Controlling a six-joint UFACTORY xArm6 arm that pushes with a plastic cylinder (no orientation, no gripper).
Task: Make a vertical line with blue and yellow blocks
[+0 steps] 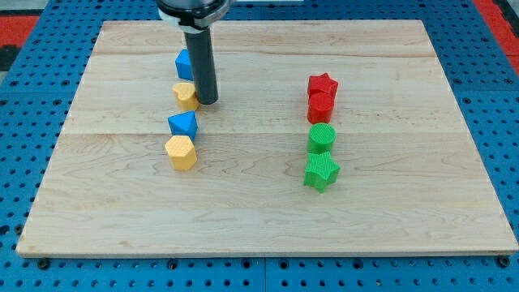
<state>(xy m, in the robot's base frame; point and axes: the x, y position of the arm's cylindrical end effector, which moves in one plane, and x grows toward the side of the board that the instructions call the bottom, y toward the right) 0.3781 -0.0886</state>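
Four blocks stand in a rough top-to-bottom column on the left half of the wooden board. From the top: a blue block, partly hidden behind the rod, a yellow block, a blue triangular block and a yellow hexagonal block. My tip rests on the board just right of the upper yellow block, touching or nearly touching it, below and right of the upper blue block.
On the right half stands a second column: a red star block, a red block, a green round block and a green star block. A blue pegboard surrounds the board.
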